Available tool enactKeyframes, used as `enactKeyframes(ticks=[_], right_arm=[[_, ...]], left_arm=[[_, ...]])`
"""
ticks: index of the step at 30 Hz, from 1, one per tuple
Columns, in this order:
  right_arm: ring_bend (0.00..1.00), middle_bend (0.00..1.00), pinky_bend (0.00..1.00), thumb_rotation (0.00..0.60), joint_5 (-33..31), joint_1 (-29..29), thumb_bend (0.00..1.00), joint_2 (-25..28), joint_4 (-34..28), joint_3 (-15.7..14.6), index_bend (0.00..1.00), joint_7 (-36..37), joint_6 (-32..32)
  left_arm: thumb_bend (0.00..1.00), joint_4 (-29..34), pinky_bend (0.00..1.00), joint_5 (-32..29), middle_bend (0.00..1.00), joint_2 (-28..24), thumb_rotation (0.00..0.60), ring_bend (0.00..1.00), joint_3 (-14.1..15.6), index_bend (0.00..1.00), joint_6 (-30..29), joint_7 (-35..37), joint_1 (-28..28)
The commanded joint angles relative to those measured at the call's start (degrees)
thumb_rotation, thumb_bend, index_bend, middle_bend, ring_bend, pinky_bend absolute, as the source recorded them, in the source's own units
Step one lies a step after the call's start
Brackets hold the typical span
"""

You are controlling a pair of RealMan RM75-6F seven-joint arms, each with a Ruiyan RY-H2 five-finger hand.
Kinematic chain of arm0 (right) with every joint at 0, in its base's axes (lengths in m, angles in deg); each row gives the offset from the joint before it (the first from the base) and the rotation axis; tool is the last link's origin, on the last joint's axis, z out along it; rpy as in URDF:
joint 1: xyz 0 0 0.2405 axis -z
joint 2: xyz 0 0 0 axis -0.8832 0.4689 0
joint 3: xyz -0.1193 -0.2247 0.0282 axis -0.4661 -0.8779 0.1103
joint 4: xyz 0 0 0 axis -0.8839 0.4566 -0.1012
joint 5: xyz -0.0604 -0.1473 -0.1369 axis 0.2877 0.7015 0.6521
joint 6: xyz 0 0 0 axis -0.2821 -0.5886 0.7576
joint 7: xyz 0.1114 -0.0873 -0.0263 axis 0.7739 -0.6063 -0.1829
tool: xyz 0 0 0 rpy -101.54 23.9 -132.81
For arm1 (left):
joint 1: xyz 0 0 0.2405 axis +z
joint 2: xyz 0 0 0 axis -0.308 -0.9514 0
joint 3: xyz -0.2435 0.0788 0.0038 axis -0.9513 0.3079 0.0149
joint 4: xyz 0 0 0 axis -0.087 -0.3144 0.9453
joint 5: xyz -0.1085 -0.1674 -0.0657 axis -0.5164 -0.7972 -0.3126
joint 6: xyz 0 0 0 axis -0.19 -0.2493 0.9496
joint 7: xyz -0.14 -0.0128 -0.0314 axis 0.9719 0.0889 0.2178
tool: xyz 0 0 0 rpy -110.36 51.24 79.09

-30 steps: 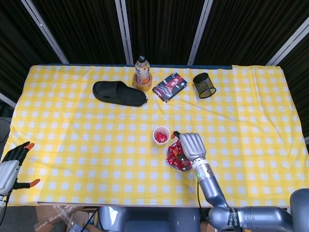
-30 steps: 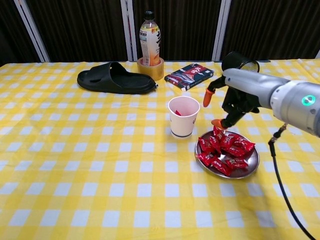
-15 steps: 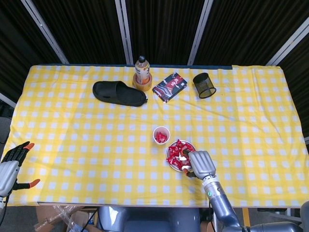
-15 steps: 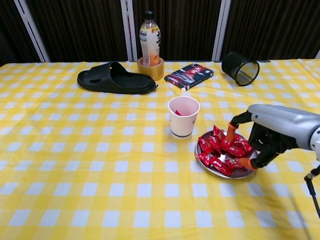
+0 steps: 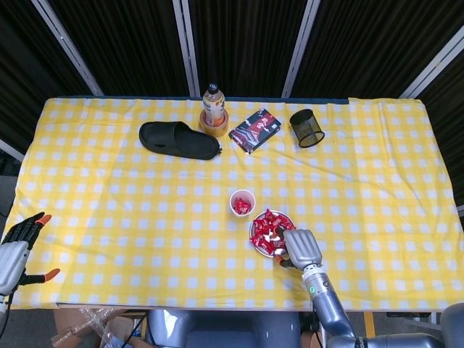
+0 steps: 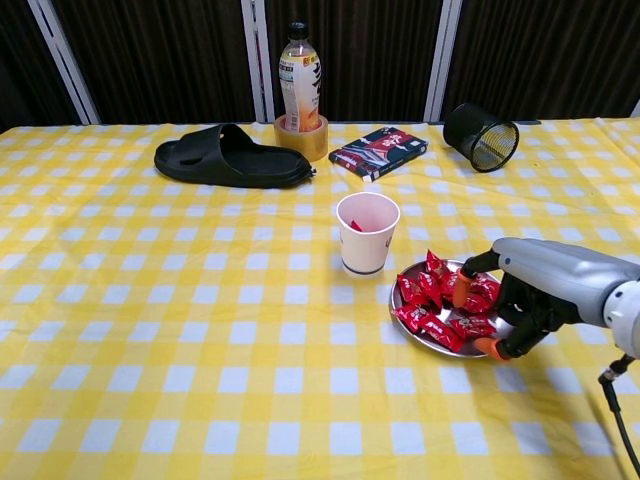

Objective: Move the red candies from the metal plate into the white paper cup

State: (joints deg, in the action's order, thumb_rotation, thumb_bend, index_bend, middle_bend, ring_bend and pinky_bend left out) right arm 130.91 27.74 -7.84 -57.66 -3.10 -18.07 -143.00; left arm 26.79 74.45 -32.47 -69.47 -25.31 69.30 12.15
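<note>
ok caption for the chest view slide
Right hand reaches into the metal plate of red candies, beside the white paper cup.

The white paper cup (image 6: 367, 232) stands just beside the round metal plate (image 6: 437, 342), towards the table's far edge. Along that far edge lie a black slipper (image 6: 230, 158), a drink bottle (image 6: 300, 77), a dark book (image 6: 379, 151) and a tipped black mesh pot (image 6: 481, 136), well apart from the cup. Open yellow checked cloth (image 6: 180, 330) runs to the near and left edges.

On the yellow checked tablecloth (image 6: 150, 300) lie a black slipper (image 6: 228, 158), a bottle (image 6: 300, 78) standing in a tape roll (image 6: 302, 139), a book (image 6: 378, 151), and a tipped black mesh cup (image 6: 481, 136).
</note>
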Motion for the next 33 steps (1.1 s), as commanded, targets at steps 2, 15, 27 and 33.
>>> enactKeyframes(ticks=[2,15,27,33], right_arm=[[0.9,0.93,0.84,0.6,-0.3,0.1,0.37,-0.9,1.8,0.7,0.4,0.4,0.9],[0.9,0.93,0.84,0.6,-1.2,0.7,0.37,-3.2,6.1,1.3,0.42,1.6,3.6],[0.9,0.93,0.84,0.6,-1.0,1.1,0.41,-4.0,7.1,2.3,0.52,2.2,4.7],[0.9,0.93,0.84,0.6,-1.1,1.2,0.43,-4.0,6.9,2.5,0.55,1.9,4.9]], left_arm=[[0.04,0.0,0.0,-0.1,0.0,0.0,0.6,0.0,0.0,0.0,0.1,-0.1,0.0],[0.04,0.1,0.0,-0.8,0.0,0.1,0.6,0.0,-0.1,0.0,0.5,-0.7,-0.2],[0.04,0.1,0.0,-1.0,0.0,0.1,0.6,0.0,-0.2,0.0,0.6,-0.7,-0.2],[0.04,0.1,0.0,-1.0,0.0,0.1,0.6,0.0,-0.2,0.0,0.7,-0.6,-0.2]])
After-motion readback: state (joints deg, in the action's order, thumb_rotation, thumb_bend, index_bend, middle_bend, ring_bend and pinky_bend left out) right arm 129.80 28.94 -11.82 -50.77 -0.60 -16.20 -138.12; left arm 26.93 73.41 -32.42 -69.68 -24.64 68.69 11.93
